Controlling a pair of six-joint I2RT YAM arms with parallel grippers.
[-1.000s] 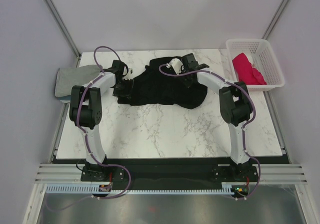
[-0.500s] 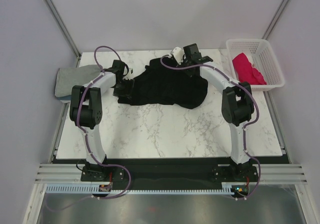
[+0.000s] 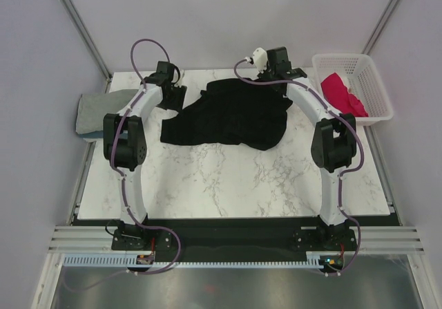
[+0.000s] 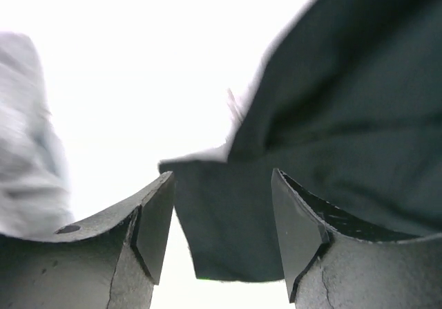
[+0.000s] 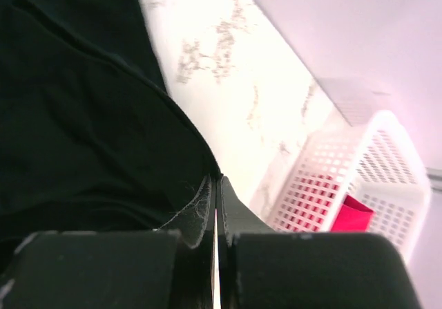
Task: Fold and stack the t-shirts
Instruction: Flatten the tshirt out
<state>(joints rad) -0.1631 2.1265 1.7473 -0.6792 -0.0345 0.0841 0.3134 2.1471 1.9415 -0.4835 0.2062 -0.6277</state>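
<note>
Right gripper (image 5: 215, 184) farther back now, black t-shirt (image 3: 231, 115) about as wide, far right corner lifted, rumpled.

A black t-shirt (image 3: 231, 115) lies spread out, with some wrinkles, on the far half of the white marble table (image 3: 228, 184). The left gripper (image 3: 174, 96) is just beside the far left edge of this shirt. The right gripper (image 3: 278, 79) is at the shirt's far right corner, close to the back edge of the table. At the far right corner of the table stands a white lattice basket (image 3: 376, 88), and a crimson-pink t-shirt (image 3: 340, 93) lies inside it. At the left edge a grey t-shirt (image 3: 93, 110) lies folded on a blue cloth (image 3: 86, 135), of which only a thin edge shows.
</note>
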